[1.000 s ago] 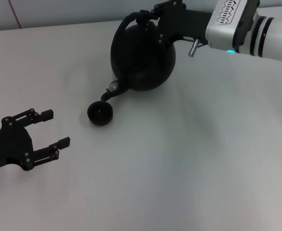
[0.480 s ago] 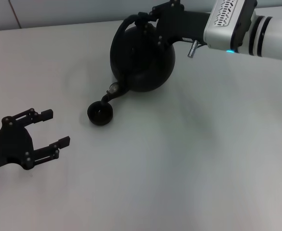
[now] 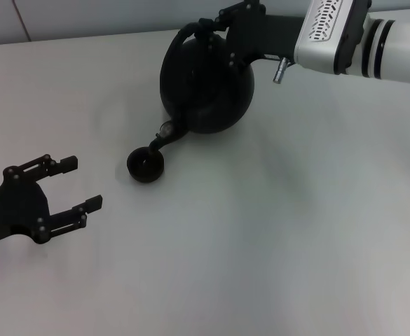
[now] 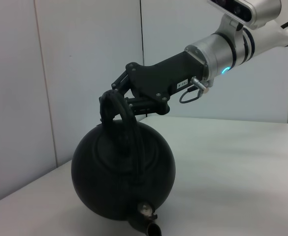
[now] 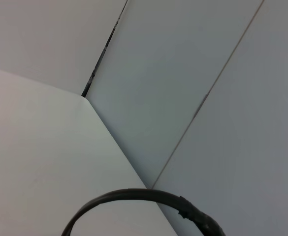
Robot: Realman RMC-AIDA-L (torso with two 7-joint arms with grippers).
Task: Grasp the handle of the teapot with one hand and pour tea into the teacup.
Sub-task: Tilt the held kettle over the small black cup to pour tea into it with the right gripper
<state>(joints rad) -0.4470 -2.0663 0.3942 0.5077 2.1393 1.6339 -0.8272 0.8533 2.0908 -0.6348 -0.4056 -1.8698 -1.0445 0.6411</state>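
Note:
The round black teapot [image 3: 207, 87] hangs tilted in the head view, its spout [image 3: 161, 136] dipping down over the tiny black teacup [image 3: 146, 165] on the white table. My right gripper [image 3: 208, 29] is shut on the arched handle [image 3: 179, 36] at the pot's top. From the left wrist view the teapot [image 4: 123, 172] shows front-on, the handle [image 4: 125, 115] clamped by the right gripper [image 4: 115, 102] and the spout [image 4: 147, 223] pointing downward. Part of the handle [image 5: 134, 196] crosses the right wrist view. My left gripper [image 3: 73, 184] stands open, low at the left, away from the cup.
The white table [image 3: 275, 231] spreads under everything. Pale wall panels [image 4: 84, 64] rise behind its far edge.
The teapot has stayed tilted as it was, its spout still over the teacup. The left gripper has stayed still.

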